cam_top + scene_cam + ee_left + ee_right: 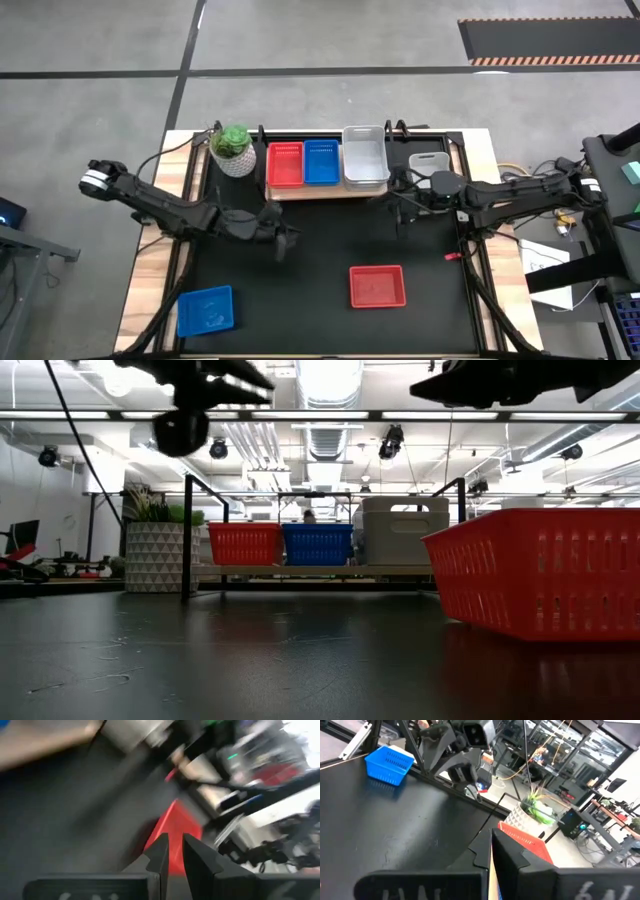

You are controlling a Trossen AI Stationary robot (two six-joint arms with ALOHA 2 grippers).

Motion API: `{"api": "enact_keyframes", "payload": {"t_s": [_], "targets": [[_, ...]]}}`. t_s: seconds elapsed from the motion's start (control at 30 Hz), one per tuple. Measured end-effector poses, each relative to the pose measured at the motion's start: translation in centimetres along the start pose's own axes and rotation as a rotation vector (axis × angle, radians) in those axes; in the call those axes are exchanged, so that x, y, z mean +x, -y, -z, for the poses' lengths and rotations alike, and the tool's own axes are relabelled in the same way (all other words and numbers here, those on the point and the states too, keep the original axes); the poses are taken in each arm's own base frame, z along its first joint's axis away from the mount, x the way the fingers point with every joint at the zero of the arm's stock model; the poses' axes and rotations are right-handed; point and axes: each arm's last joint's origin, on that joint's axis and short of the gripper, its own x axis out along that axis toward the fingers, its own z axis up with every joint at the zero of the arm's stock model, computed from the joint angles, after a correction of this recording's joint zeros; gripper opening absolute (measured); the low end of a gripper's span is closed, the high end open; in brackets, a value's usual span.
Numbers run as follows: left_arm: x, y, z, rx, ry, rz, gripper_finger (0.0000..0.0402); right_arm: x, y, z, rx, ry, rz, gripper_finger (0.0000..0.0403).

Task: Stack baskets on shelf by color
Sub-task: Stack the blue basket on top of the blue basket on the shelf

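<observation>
The light-wood shelf [312, 191] stands at the table's far side with a red basket [285, 165], a blue basket [321, 162] and a whitish-grey basket [365, 156] side by side on it. One grey basket [428, 160] sits on the table right of the shelf. A loose red basket [377, 286] rests near the table's middle front, a loose blue basket [205, 311] at the near left. My left gripper [283, 245] hovers left of centre, open by a narrow gap, empty, pointing toward the loose red basket [172, 827]. My right gripper [400, 205] is shut and empty, just in front of the shelf's right end.
A plant in a white patterned pot [234, 152] stands at the shelf's left end. A black frame rail [186, 540] rises around the shelf. The black tabletop [320, 250] between the two loose baskets is bare. Cables and equipment lie beyond the table's right edge.
</observation>
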Motion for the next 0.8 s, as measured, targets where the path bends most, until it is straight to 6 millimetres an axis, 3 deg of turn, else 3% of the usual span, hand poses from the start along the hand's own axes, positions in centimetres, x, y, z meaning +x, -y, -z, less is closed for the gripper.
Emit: {"api": "enact_keyframes", "payload": {"t_s": [0.1, 0.33, 0.6, 0.8], "targets": [[-0.3, 1.2, -0.1, -0.105, -0.158, -0.149, 0.0037, -0.5, 0.0, -0.1, -0.001, 0.007, 0.004, 0.0008], [-0.4, 3.9, 1.6, -0.286, -0.471, -0.380, 0.0037, -0.7, -0.1, 0.1, -0.015, -0.016, -0.008, 0.0009], [-1.2, 4.9, 7.4, -0.607, -0.829, -0.743, 0.0037, -0.7, -0.2, 0.4, -0.023, -0.040, -0.018, 0.0009], [-3.0, 6.0, 10.8, -0.740, -0.826, -0.975, 0.0037, -0.6, -0.3, 0.5, -0.034, -0.052, -0.025, 0.0009]]}}
